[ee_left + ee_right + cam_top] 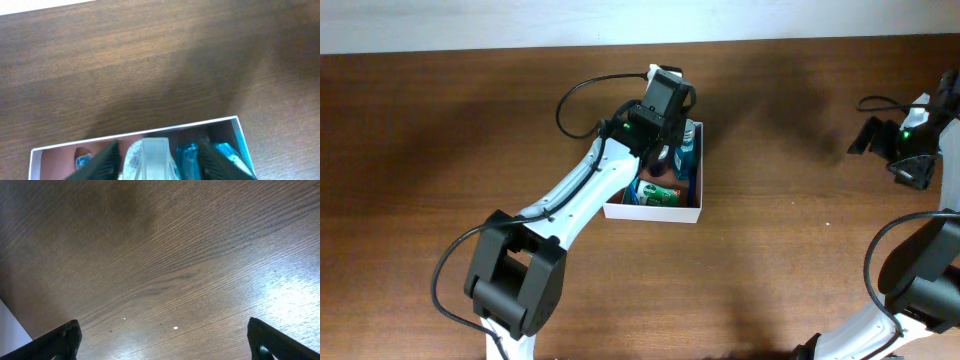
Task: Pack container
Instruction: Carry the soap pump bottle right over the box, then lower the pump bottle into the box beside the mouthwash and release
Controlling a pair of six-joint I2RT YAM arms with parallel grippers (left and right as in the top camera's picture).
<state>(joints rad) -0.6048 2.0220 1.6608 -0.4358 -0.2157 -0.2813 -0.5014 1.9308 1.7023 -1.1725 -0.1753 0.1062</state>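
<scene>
The container (655,213), a shallow white-walled box with a pinkish-brown inside, sits at the table's middle; its far wall shows in the left wrist view (150,131). My left gripper (665,150) is above it. Its fingers (159,146) are spread around a clear bottle with a frosted cap (152,155) and a blue bottle (187,155), and do not visibly press on either. A second blue item (230,152) lies by the right wall. A bottle with a green and red label (655,190) lies near the front wall. My right gripper (910,150) is open and empty above bare table (162,330).
The brown wooden table (800,260) carries nothing else. A pale wall edge (520,20) runs along the back. Black cables loop from the left arm (570,100) and near the right arm (875,103).
</scene>
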